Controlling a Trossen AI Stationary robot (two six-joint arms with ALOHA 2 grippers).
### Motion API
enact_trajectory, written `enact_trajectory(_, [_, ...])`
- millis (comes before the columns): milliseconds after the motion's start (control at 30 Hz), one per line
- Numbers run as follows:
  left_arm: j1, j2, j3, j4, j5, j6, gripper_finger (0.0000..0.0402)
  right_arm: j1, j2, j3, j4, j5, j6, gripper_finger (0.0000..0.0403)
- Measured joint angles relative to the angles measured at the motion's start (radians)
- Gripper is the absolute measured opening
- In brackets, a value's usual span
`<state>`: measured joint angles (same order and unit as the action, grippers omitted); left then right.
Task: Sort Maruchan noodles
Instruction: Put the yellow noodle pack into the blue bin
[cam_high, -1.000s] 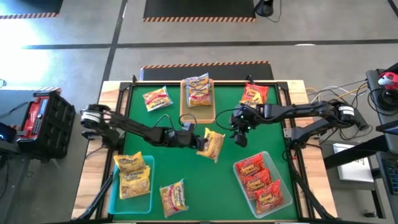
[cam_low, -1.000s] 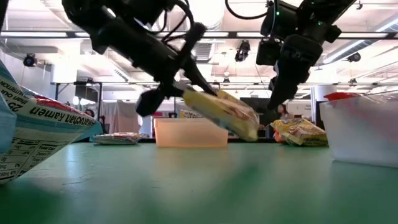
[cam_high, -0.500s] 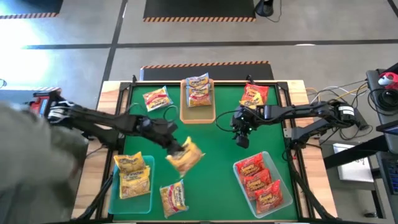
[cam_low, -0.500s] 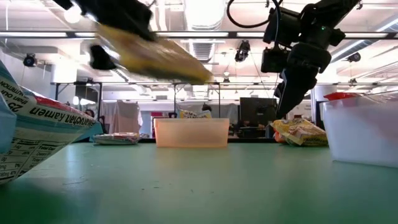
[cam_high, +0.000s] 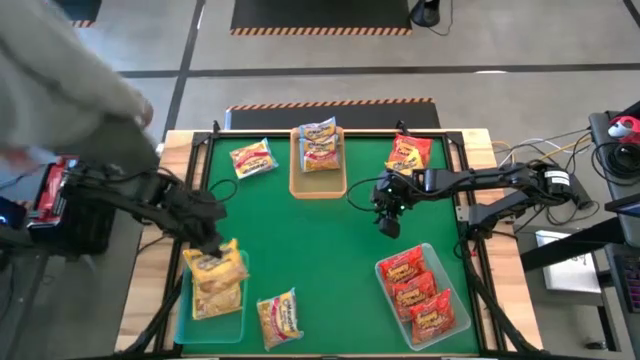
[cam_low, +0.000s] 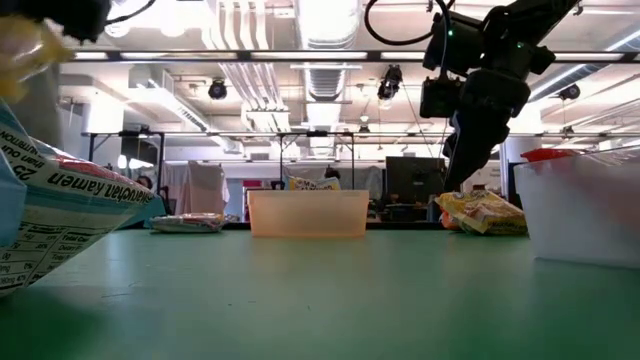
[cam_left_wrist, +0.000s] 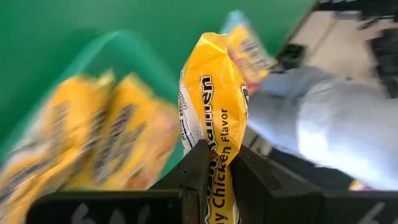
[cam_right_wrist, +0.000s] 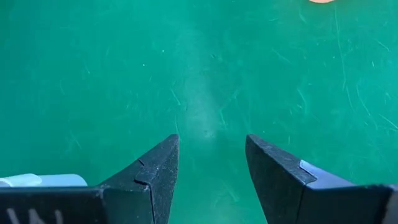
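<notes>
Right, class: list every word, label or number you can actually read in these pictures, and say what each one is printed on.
"amen" and "y Chicken Flavor", both cut off: on the yellow packet held in the left gripper.
"ramen", tilted: on the packet nearest the low camera; its smaller lines are too blurred to read.
Print on the other packets in the high view: too small to read.

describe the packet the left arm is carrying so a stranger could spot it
Find the teal tray of yellow packets at the table's front left. Just above it, the left pincer grips one yellow packet. It alone is held by its edge, off the table.
</notes>
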<state>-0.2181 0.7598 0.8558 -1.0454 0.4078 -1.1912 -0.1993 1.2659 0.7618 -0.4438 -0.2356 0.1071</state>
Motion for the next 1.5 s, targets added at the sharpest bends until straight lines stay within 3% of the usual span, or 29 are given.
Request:
enact_trajectory(167, [-0.009,-0.04,0.0,-0.166,-0.006,0.064,0.0039,0.0,0.0,0.0,0.004,0.0,0.026,0.0176])
enact_trajectory(633, [-0.01,0.09,0.0,-0.218,-0.038,0.31,0.0039,0.0,0.0,0.0,0.007,0.006,0.048,0.0176])
enact_trajectory(733, [-0.01,0.12,-0.001,-0.249,-0.092,0.319,0.0043,0.0,0.0,0.0,0.007,0.033,0.053,0.0176])
enact_trajectory(867, [-0.01,0.134,-0.001,-0.235,-0.149,0.319,0.0059,0.0,-0.001,0.0,0.007,0.037,0.053,0.0176])
enact_trajectory(1267, [-0.01,0.136,0.009,-0.255,-0.167,0.264,0.0134,0.0,-0.001,0.0,0.007,0.039,0.058,0.0176])
enact_trajectory(1367, [-0.01,0.136,0.029,-0.217,-0.239,0.248,0.0142,-0.007,-0.002,0.0,0.007,0.094,0.078,0.0176])
enact_trajectory(1500, [-0.005,0.138,0.055,-0.149,-0.432,0.175,0.0144,-0.05,-0.01,0.0,0.005,0.106,0.095,0.0176])
